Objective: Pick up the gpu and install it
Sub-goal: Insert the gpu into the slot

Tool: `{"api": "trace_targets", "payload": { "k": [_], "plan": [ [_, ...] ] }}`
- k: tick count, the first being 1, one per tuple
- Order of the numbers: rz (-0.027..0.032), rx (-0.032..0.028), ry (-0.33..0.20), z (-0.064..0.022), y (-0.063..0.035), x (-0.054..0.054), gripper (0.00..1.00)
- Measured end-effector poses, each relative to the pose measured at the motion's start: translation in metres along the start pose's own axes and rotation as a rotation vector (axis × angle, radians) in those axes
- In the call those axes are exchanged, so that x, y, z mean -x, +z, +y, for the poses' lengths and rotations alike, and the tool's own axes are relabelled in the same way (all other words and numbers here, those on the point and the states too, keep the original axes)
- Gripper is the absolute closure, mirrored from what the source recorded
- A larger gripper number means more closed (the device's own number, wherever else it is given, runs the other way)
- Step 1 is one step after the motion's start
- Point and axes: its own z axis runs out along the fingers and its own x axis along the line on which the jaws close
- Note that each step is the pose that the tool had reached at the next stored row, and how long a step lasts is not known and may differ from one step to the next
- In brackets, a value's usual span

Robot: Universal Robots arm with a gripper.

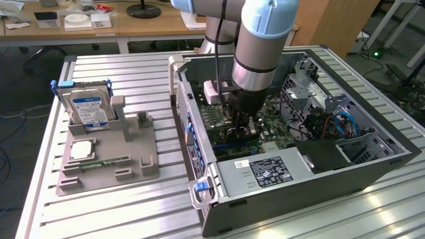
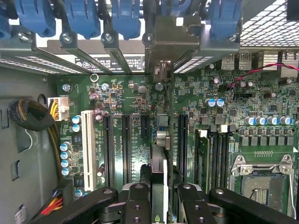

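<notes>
As the gripper [image 2: 159, 205], clamped on the gpu [image 2: 159, 172], hangs over the motherboard [image 2: 135, 121], keep the card square to its slot.

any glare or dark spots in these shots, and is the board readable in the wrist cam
Exterior view: window glare streaks the slatted table at the exterior view's right; the case interior sits in shade under the arm. Wrist view: the motherboard is evenly lit and sharp, slots and capacitors legible; bright light washes out the mesh in one corner; the gripper holding the gpu edge-on is dark and soft.
</notes>
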Motion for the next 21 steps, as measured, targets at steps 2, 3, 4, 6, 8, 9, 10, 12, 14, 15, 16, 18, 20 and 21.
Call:
{"api": "trace_targets", "payload": {
  "k": [2, 3, 4, 6, 8, 9, 10, 12, 14, 15, 16, 18, 20, 21],
  "plan": [
    [-0.0003, -0.0001, 0.000, 0.0000, 0.0000, 0.0000, 0.73],
    [-0.0002, -0.0001, 0.000, 0.0000, -0.0001, 0.0000, 0.73],
    [-0.0001, 0.0000, 0.000, 0.0000, -0.0001, 0.0001, 0.73],
    [-0.0001, 0.0000, 0.000, 0.0000, -0.0002, 0.0000, 0.73],
    [0.0000, 0.0000, 0.000, 0.0000, -0.0002, 0.0001, 0.73],
    [0.0001, 0.0000, 0.000, 0.0000, -0.0002, 0.0003, 0.73],
    [0.0000, 0.0001, 0.000, 0.0000, -0.0001, 0.0011, 0.73],
    [0.0000, 0.0000, 0.000, 0.0000, -0.0001, 0.0013, 0.73],
    [0.0000, 0.0000, 0.000, 0.0001, -0.0001, 0.0014, 0.73],
    [0.0001, 0.0001, 0.000, 0.0001, 0.0001, 0.0015, 0.73],
    [0.0000, 0.0000, 0.000, 0.0001, 0.0003, 0.0014, 0.73],
    [-0.0001, 0.0000, 0.000, 0.0001, 0.0007, 0.0014, 0.73],
    [-0.0001, 0.0000, 0.000, 0.0001, 0.0011, 0.0014, 0.73],
    [-0.0001, -0.0001, 0.000, 0.0001, 0.0013, 0.0014, 0.73]
  ]
}}
